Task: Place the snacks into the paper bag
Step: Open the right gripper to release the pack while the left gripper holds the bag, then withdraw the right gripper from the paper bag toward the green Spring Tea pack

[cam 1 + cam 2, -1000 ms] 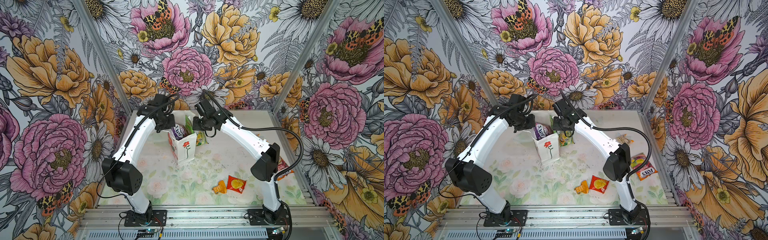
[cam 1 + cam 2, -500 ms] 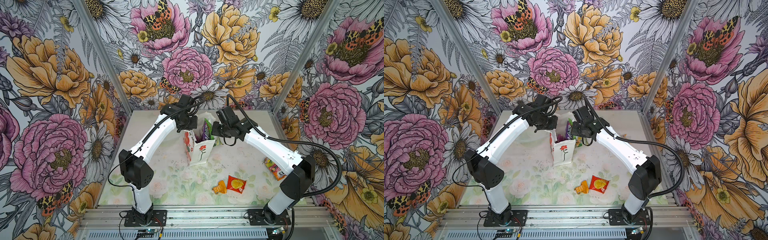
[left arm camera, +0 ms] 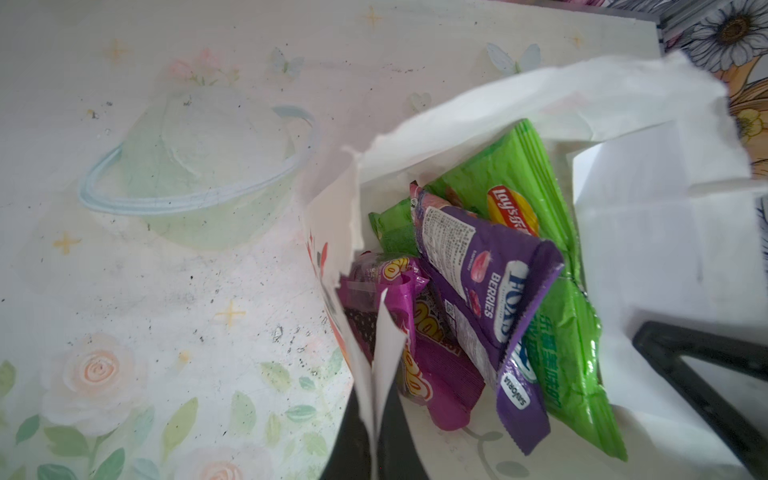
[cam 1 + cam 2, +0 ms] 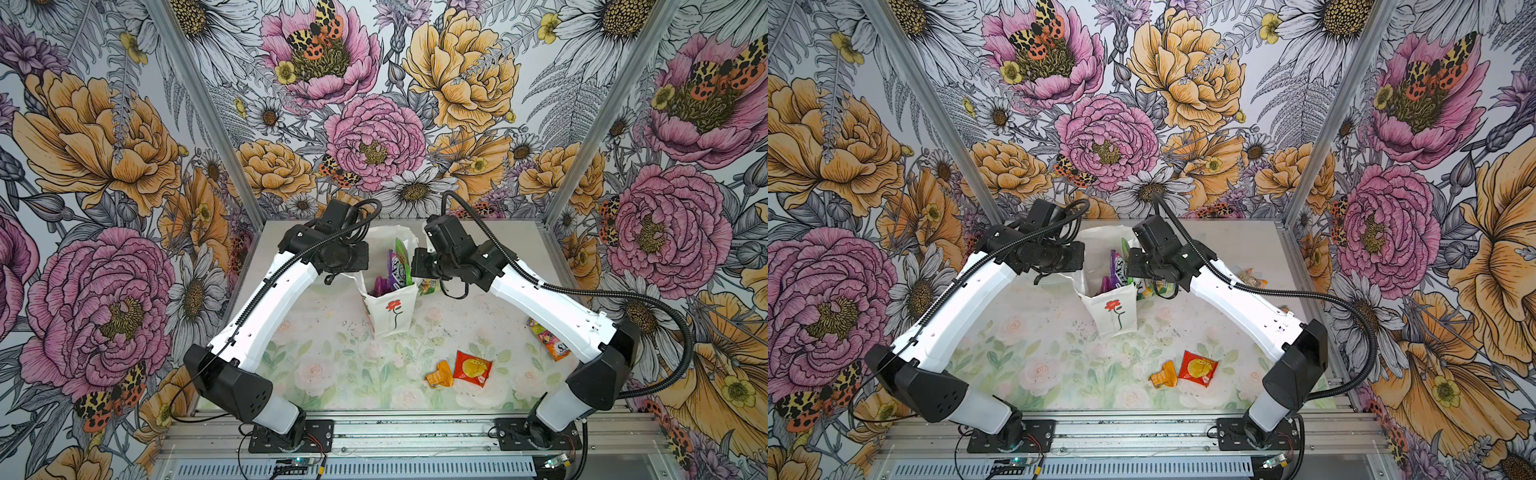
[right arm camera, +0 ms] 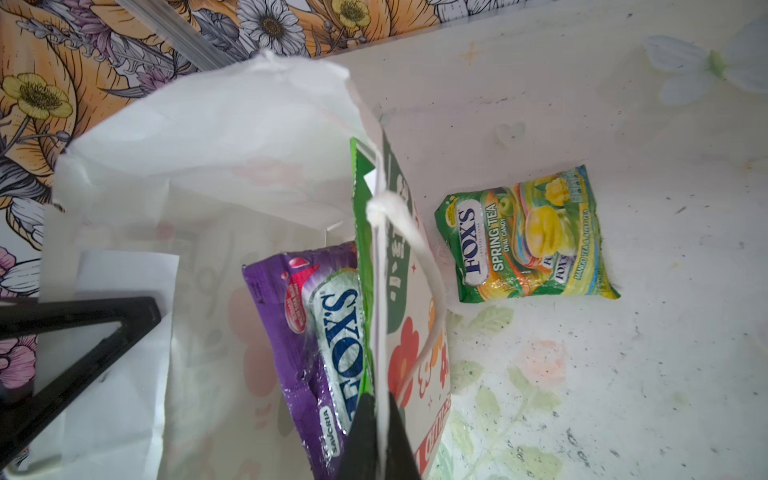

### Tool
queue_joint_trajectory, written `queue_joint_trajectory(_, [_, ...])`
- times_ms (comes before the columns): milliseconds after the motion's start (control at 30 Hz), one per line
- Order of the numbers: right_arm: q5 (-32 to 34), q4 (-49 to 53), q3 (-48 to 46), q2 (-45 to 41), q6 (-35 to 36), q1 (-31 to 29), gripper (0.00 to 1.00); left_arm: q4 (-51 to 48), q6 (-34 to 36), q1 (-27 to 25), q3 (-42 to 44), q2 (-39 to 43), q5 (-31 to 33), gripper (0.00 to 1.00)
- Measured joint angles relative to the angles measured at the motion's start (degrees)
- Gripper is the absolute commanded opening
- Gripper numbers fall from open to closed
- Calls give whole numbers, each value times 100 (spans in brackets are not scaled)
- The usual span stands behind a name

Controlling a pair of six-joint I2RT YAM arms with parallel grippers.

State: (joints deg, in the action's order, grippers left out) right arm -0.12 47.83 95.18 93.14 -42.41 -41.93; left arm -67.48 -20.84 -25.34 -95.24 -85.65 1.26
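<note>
With the left fingers [image 3: 399, 440] and right fingers [image 5: 361, 440] each pinched shut on opposite rims of the paper bag [image 4: 390, 307], upright near the back of the surface [image 4: 332, 374] with several snacks [image 3: 478, 291] inside, both arms should move together and level so the thin paper neither tears nor tips.

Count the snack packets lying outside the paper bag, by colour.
green-yellow packet: 1
orange packet: 1
red-yellow packet: 1
multicolour packet: 1
clear packet: 1
Total outside the paper bag: 5

Right hand [image 5: 379, 402] apparently on paper bag [image 5: 187, 137] rim.
</note>
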Motion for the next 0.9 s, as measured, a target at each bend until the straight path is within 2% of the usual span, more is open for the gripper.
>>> queue_joint_trajectory(100, [-85, 11, -13, 146, -2, -26, 0, 118, 15, 205, 479, 144, -90, 0])
queue_joint_trajectory(367, [-170, -149, 4, 310, 125, -20, 50, 632, 199, 570, 1108, 411, -426, 0])
queue_joint_trajectory(500, [-170, -181, 4, 299, 282, -9, 65, 702, 315, 850, 1252, 520, -597, 0])
queue_joint_trajectory(633, [-170, -186, 4, 149, 457, 31, 74, 817, 402, 981, 1333, 647, -691, 0])
queue_joint_trajectory(900, [98, -214, 2, -654, 855, 267, 80, 946, 485, 1250, 1515, 920, -800, 0])
